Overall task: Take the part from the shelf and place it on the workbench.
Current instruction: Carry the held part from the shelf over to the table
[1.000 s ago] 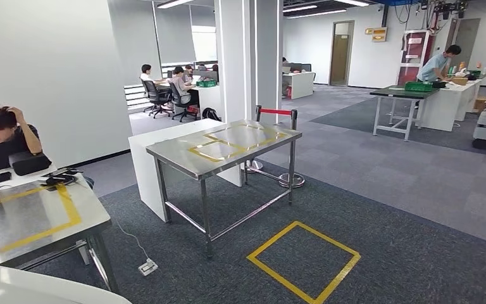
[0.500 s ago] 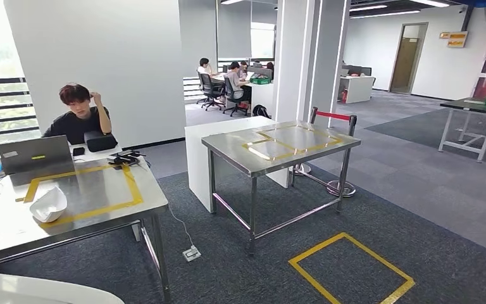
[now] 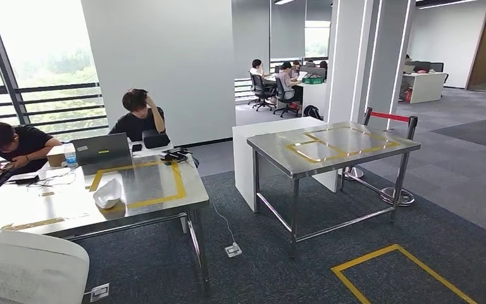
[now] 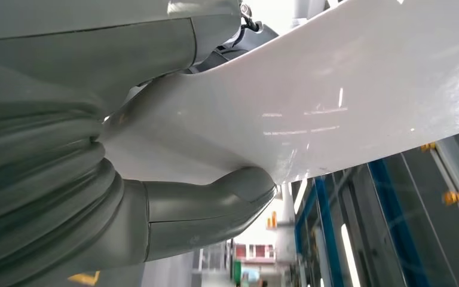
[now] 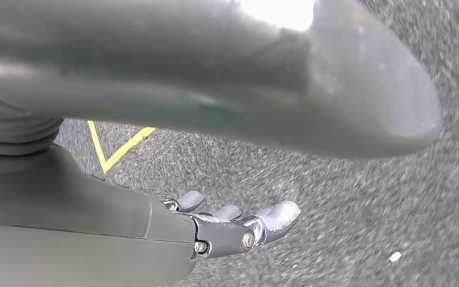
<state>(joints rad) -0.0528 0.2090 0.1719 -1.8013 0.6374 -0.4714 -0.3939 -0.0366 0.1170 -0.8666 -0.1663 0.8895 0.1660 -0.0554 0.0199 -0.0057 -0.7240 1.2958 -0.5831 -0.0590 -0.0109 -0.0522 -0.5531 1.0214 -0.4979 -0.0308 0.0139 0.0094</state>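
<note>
Two steel tables on grey carpet.

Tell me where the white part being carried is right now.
Held in the left robot hand, the white part sits at the head view's bottom left, below the near steel table.

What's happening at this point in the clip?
The robot's left hand holds a large white part, also visible low in the head view. The right hand hangs open above the carpet. Ahead stand two steel workbenches; the nearer workbench already bears a white part. Two people sit behind it.
</note>
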